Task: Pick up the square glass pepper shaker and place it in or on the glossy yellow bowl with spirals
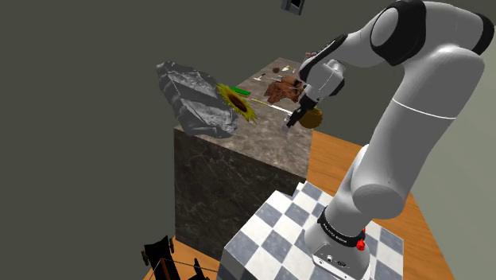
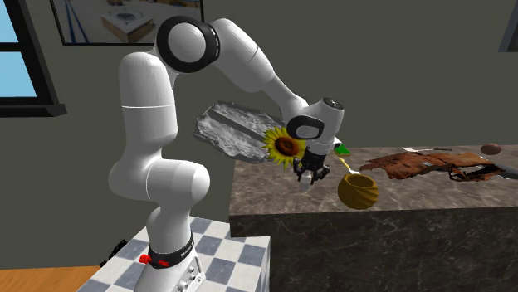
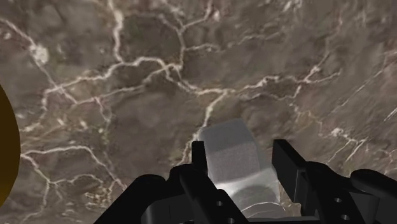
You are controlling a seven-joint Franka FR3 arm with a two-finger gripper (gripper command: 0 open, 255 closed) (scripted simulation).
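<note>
Plainly the grasp is the step in hand: in the wrist view the tool (image 3: 240, 147) has its two black fingers narrowed around the pepper shaker (image 3: 229, 153), a pale grey, square-sided block, with one finger (image 3: 198, 156) against one flank and the other close on the opposite flank, so I judge the shaker clasped rather than merely straddled. The veined brown stone of the counter (image 3: 159, 63) lies beyond it, and whether the shaker's base has left that surface cannot be told. In the second exterior view the tool (image 2: 305, 176) points down over the counter's near corner, just beside the yellow bowl (image 2: 357, 191), which stands a little toward that view's right; a sunflower (image 2: 285, 146) and a crumpled grey sheet (image 2: 232, 128) sit behind the wrist. In the shoulder view the tool (image 1: 291, 121) hangs at the counter's edge with the bowl (image 1: 315, 119) partly hidden behind it. The bowl's curved yellow wall also edges into the wrist view (image 3: 6, 153), apart from the shaker. The next move, as I read it, calls for a straight lift clear of the bowl's rim, then a short sideways carry until the shaker is over the opening, then lowering before release. The grip sits high on a smooth block, so slipping or tilting is the risk.
</note>
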